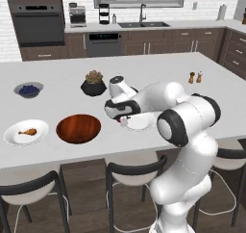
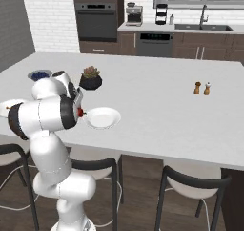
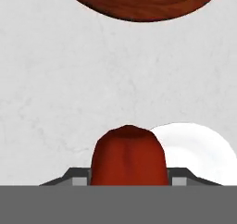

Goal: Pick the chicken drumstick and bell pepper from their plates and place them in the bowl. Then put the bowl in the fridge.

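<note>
Bell pepper (image 3: pixel 128 156): we hold it pinched in our jaws, lifted off its plate (image 3: pixel 199 149) for carrying toward the bowl (image 3: pixel 143 3).

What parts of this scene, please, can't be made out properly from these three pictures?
- Gripper fingertips: hand view, hidden behind the bell pepper held between them.
- Bowl: hand view, cut off by the top edge; whole in the left base view.
- Pepper's plate: left base view, partly covered by the arm.
- Chicken drumstick: left base view, too small for detail.
</note>
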{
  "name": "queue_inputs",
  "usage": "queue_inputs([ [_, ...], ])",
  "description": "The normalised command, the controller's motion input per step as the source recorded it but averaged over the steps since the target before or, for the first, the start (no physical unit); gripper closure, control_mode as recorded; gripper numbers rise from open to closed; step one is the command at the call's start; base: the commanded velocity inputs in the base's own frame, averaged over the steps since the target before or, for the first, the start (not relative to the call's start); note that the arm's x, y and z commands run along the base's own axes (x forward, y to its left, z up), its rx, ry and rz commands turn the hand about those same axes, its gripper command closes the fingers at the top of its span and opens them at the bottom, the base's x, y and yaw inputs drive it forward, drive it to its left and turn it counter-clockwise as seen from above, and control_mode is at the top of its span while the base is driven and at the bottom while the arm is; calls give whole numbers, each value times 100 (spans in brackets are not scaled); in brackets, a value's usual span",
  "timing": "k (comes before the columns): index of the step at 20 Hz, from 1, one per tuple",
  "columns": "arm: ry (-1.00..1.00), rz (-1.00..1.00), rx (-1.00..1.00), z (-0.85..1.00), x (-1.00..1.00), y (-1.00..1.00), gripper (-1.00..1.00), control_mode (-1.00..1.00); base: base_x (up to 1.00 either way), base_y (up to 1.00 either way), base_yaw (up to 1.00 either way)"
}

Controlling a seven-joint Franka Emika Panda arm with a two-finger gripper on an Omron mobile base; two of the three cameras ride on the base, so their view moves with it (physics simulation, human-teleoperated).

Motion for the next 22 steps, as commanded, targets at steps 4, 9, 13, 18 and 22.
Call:
queue_inputs([
  [4, -3, 0, 16, 25, -62, 94, 100, -100, 0, 0, 0],
  [9, -1, 1, 14, 2, -21, 80, 100, -100, 0, 0, 0],
  [13, 0, 1, 4, 0, 12, 61, 100, -100, 0, 0, 0],
  [18, 0, 0, 0, 0, 40, 59, 100, -100, 0, 0, 0],
  [22, 1, 3, 0, 0, 48, 55, 100, -100, 0, 0, 0],
])
